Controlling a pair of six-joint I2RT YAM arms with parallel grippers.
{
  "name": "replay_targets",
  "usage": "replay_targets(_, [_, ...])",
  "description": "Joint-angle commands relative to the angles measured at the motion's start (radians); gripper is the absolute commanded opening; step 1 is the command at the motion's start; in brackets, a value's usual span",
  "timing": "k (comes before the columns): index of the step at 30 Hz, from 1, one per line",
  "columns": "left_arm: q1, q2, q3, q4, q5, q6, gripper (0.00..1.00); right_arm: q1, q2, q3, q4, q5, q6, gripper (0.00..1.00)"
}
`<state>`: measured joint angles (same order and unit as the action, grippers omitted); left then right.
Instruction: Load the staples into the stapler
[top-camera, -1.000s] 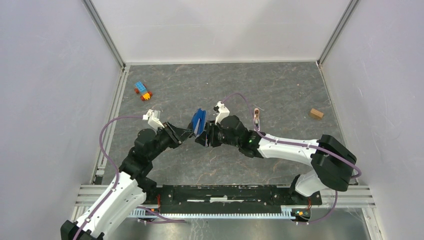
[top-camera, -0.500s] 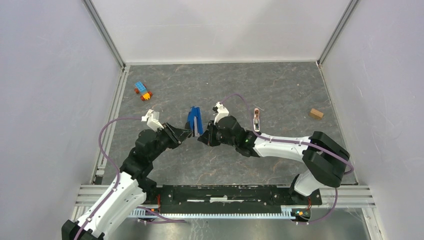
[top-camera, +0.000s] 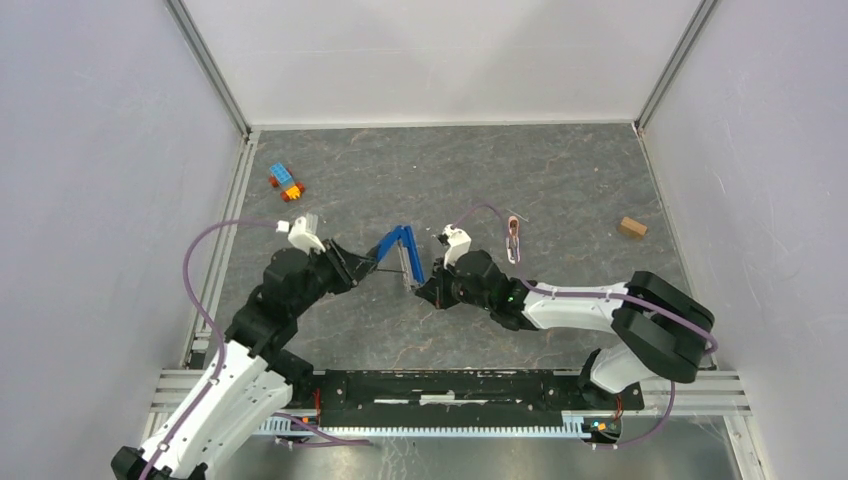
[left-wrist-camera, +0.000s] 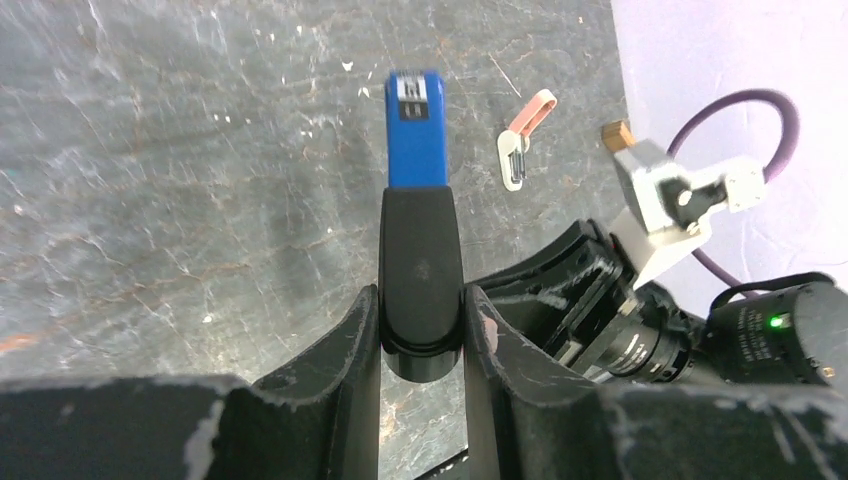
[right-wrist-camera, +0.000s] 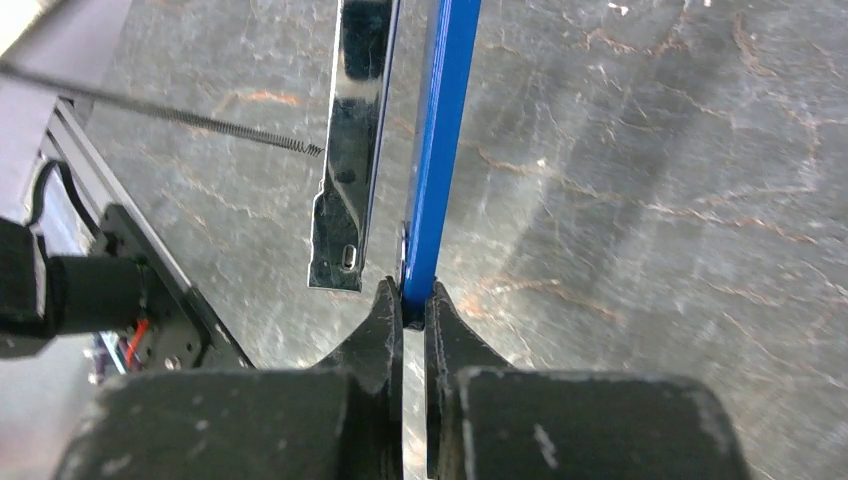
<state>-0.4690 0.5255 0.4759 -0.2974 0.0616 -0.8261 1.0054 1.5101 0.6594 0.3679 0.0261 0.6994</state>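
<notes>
I'm looking down on the grey stone-patterned table (top-camera: 560, 170), with both arms reaching in to meet at its middle. Between them the blue stapler (top-camera: 395, 240) is held up off the surface, hinged open into a peak. My left gripper (left-wrist-camera: 420, 325) has its fingers (left-wrist-camera: 352, 330) clamped on either side of the stapler's black end, and the blue body runs straight away from that camera. My right gripper (right-wrist-camera: 413, 300) is pinched closed on the thin edge of a blue part of the stapler. Just beside that part, the shiny metal magazine rail (right-wrist-camera: 355, 130) hangs free, with a fine spring (right-wrist-camera: 180, 115) stretching off to the side. Toy bricks (top-camera: 286, 182) sit far left, a small wooden block (top-camera: 631, 227) far right, and a pink-and-white piece (top-camera: 513, 238) lies near the right wrist.
</notes>
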Motion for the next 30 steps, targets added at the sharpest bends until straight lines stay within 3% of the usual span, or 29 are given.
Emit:
replay_targets(1, [0.009, 0.083, 0.234, -0.058, -0.15, 0.24, 0.02, 0.007, -0.11, -0.129, 0.013, -0.08, -0.208, 0.0])
replay_targets(9, [0.01, 0.272, 0.366, 0.001, -0.222, 0.321, 0.02, 0.026, -0.191, -0.254, 0.084, -0.29, -0.26, 0.0])
replay_targets(16, [0.01, 0.399, 0.399, 0.08, -0.296, 0.419, 0.04, 0.056, -0.21, -0.296, 0.104, -0.375, -0.275, 0.0])
replay_targets(21, [0.022, 0.484, 0.395, 0.128, -0.278, 0.422, 0.22, 0.055, -0.232, -0.317, 0.154, -0.424, -0.231, 0.0])
replay_targets(30, [0.039, 0.599, 0.464, 0.116, -0.162, 0.375, 0.67, 0.056, -0.201, -0.325, 0.211, -0.415, -0.039, 0.0])
